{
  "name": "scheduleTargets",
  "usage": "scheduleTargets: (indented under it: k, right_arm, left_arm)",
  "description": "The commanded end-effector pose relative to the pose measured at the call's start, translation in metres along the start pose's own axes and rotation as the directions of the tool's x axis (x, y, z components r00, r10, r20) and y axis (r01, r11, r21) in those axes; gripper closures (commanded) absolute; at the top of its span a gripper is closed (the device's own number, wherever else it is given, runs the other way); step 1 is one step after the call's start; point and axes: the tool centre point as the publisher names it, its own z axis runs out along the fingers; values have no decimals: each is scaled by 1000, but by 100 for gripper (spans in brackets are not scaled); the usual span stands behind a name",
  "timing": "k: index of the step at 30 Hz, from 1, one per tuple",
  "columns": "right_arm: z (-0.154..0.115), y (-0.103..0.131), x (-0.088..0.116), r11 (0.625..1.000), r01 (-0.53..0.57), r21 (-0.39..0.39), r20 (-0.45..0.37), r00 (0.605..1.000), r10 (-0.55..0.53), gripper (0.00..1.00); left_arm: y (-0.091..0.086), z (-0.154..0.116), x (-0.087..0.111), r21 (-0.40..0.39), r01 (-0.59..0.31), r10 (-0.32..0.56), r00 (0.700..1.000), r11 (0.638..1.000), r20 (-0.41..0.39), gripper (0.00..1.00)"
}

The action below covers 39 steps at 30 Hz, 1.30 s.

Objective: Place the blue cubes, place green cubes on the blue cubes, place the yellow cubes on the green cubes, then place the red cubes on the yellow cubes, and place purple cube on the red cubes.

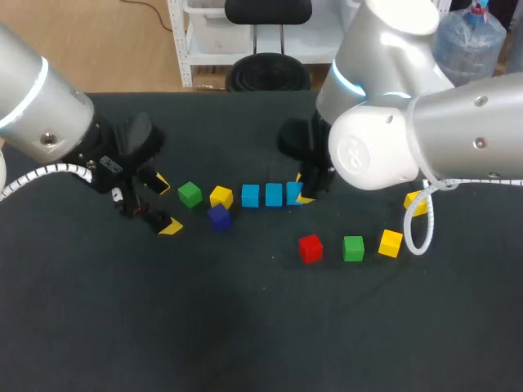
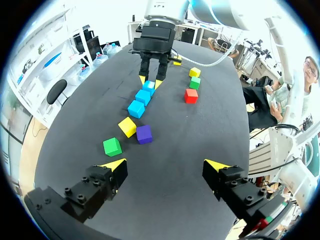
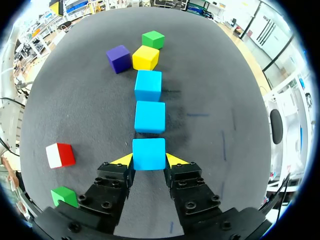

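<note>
Blue cube (image 3: 148,151) sits clamped in the right claw (image 3: 149,160)

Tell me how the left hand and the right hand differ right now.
The right hand is shut on a blue cube, the end one of a row of three; the left hand is open and empty. The right hand is closed to the cube's width; the left hand is spread wide, with the cubes lying ahead of it. Both have yellow tips.
</note>
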Motion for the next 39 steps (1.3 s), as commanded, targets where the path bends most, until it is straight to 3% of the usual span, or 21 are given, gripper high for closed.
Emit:
scheduleTargets:
  k: [1,39]
  right_arm:
    - [1,0,-1,1000,3,-8,2,1000,-3,100]
    - [-2,4,5,1000,-13,-22,6,1000,14,100]
  left_arm:
    - [1,0,0,3,-1,1,1000,1000,1,0]
    - [1,0,0,3,-1,1,1000,1000,1,0]
